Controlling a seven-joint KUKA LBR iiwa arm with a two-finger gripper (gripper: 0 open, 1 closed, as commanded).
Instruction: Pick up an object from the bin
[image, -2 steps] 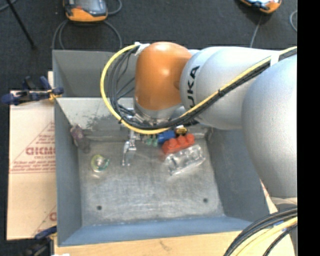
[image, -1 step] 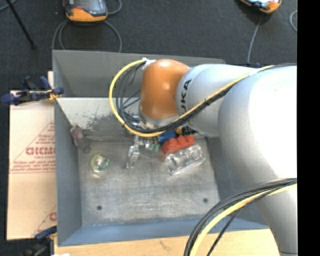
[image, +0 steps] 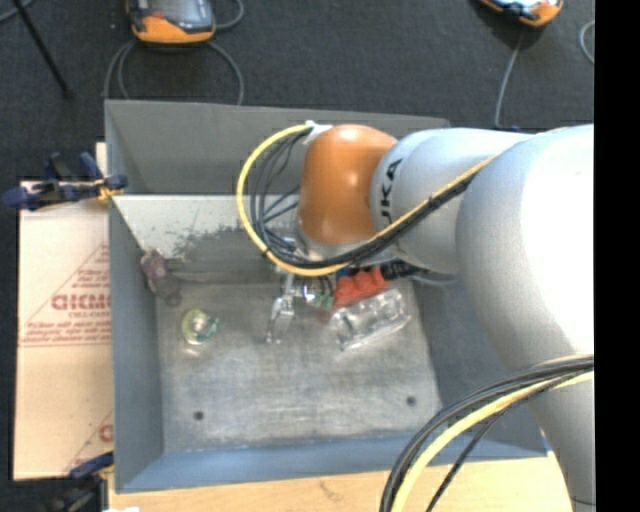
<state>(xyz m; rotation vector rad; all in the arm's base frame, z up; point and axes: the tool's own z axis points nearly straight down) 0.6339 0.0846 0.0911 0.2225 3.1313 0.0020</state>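
The two-finger gripper (image: 283, 312) is seen low over the floor of the grey metal bin (image: 300, 405), near its middle, under the arm's orange wrist cover (image: 335, 195). Whether it is spread or closed cannot be told from here, and nothing can be made out in its hold. Just to its right a red blocky plastic piece (image: 358, 286) is lying, touched from below by a crumpled clear plastic wrapper-like piece (image: 372, 320); these two are judged the likeliest pick. For a clean grasp, one piece should be singled out. The red one looks the firmer, and the clear one could be dragged along or slip. Now the count: one red piece, one clear piece, one small pale-green round cap-like thing (image: 198, 328) well apart to the left, and one small purplish-grey lump (image: 155, 268) against the left wall. Four things are counted in all.
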